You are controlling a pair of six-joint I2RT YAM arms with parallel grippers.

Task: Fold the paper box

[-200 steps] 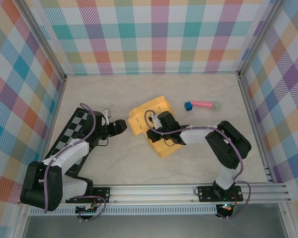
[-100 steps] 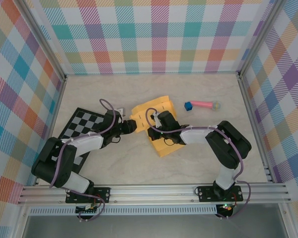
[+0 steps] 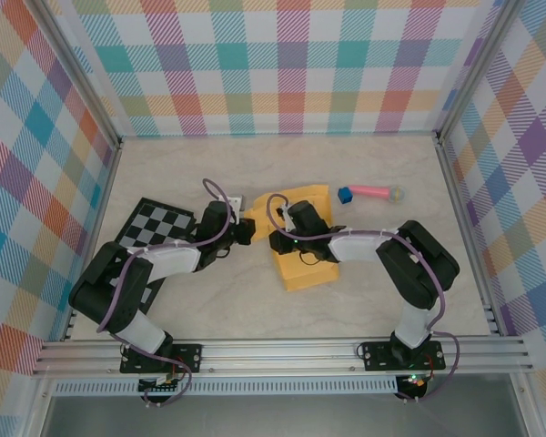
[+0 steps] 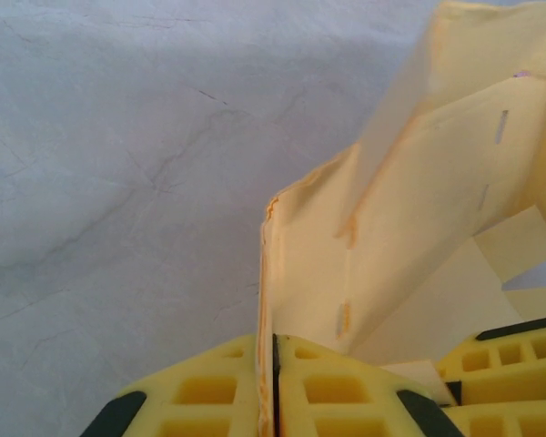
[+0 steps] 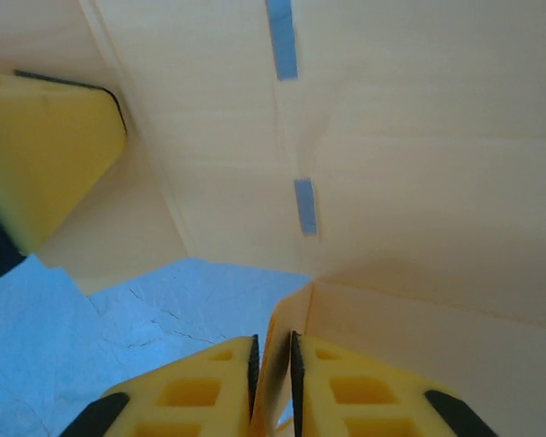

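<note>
Care lies in even tension: the paper box (image 3: 305,269) sits half-raised on the table (image 3: 255,164), left gripper (image 4: 273,360) pinched tight on one wall edge, right gripper (image 5: 273,355) nipping a flap edge, so neither should tug across the creases.

Both arms reach inward, elbows bent, wrists low and nearly meeting. The left gripper (image 3: 247,229) points right, its jaws pressed together on an edge of the paper box (image 3: 306,266). The right gripper (image 3: 278,242) points left, pinching another edge.
</note>
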